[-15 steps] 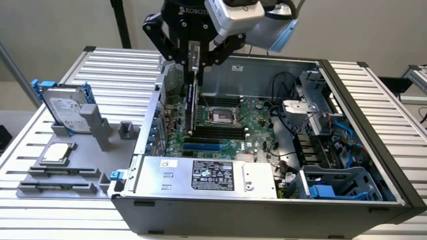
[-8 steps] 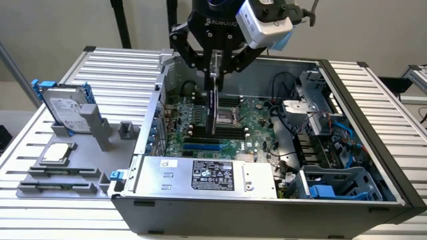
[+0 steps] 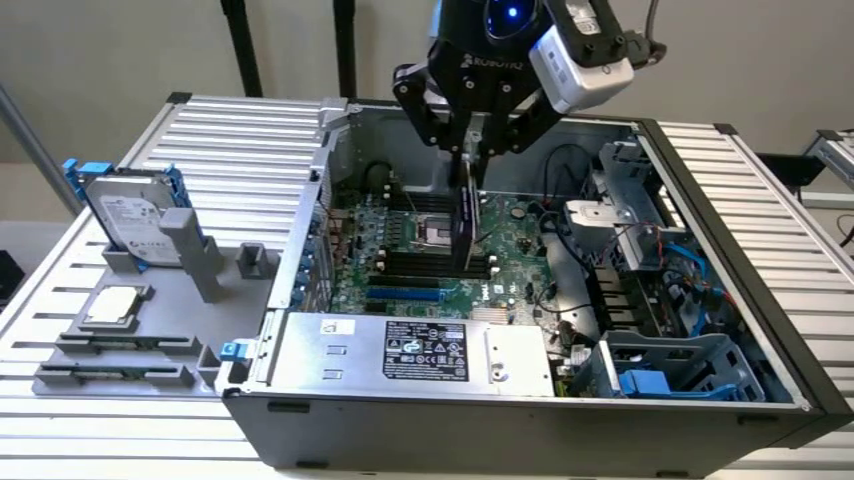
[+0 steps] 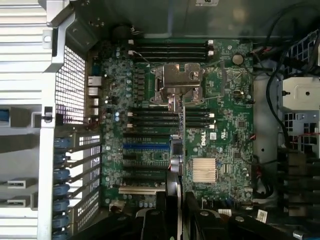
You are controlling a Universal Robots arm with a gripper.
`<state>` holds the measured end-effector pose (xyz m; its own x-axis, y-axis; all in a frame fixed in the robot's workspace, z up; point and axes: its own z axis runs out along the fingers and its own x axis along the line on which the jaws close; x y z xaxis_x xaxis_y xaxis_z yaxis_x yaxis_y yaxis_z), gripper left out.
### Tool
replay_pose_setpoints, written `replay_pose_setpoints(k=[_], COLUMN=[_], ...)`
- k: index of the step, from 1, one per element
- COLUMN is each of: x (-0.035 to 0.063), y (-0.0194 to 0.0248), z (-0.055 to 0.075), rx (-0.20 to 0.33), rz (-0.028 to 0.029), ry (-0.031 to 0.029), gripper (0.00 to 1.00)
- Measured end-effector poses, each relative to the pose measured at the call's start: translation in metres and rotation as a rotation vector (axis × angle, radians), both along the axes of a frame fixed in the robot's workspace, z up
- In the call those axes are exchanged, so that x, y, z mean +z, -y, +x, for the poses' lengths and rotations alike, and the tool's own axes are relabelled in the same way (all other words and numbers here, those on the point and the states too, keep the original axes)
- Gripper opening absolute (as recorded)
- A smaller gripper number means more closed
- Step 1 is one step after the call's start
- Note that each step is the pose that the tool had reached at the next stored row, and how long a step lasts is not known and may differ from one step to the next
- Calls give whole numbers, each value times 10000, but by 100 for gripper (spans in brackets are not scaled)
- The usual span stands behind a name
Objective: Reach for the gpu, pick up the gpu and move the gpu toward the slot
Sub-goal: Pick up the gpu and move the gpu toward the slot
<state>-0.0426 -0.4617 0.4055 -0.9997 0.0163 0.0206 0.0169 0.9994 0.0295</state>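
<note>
Item: claw (image 3: 470, 150), hung over the open computer case (image 3: 747, 330), its fingers closed on the upper edge of the gpu (image 3: 466, 225). In the exterior view the card appeared dark and edge-on, held upright, hanging from the claw down toward the motherboard (image 3: 514, 245). In the wrist view the gpu (image 4: 176, 160) ran as a thin strip from between the finger bases out over the middle of the motherboard (image 4: 225, 125).

Position of card: above the motherboard, its lower edge still well above the expansion slots. The edge did not touch the board; it looked to be well clear of it.

Other contents, relative to the case: hard drive (image 3: 131, 212) standing in a grey holder on the bench (image 3: 80, 430) outside the case, on the exterior view's left; small square cpu chip (image 3: 112, 305) lying in front of it. Power supply (image 3: 414, 350) at the near wall of the case. Heatsink (image 4: 202, 170) and cpu socket (image 4: 177, 85) on the motherboard.

Progress, as judged: reach done, pick-up done, card lifted and carried over the case interior. The move toward the slot appeared still under way. Remaining: alignment with the slot seemed not fully confirmed.
</note>
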Motion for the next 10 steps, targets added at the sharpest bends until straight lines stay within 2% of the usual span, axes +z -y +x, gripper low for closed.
replay_pose_setpoints(k=[5, 10], x=[-62, -64], y=[-127, -139], z=[78, 102], rx=[0, 0], rz=[-57, -60], ry=[0, -4], gripper=[26, 26])
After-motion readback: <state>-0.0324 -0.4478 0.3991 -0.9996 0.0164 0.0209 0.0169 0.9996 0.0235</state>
